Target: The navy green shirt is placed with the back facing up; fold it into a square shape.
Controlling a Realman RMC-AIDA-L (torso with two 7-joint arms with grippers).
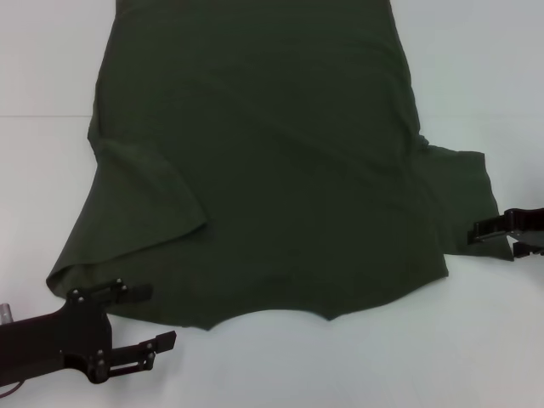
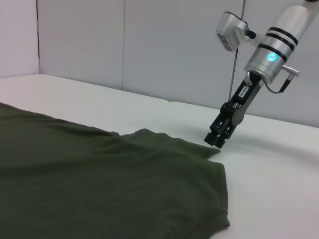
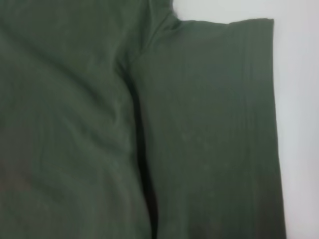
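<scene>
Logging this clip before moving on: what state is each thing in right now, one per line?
navy green shirt: spread flat on the table, unfolded, left sleeve creased over the body.
left tool: open, at the shirt's near left sleeve edge, holding nothing.
right tool: low at the right sleeve's edge; grip unclear.
table: white, under the shirt.

I see my left hand (image 1: 161, 319) as matte black plates dotted with small silver screws, ending in two slim black fingers. My right hand (image 2: 215, 141) is black too, below a silver wrist with black rings, a glowing cyan light and a thin grey cable.
</scene>
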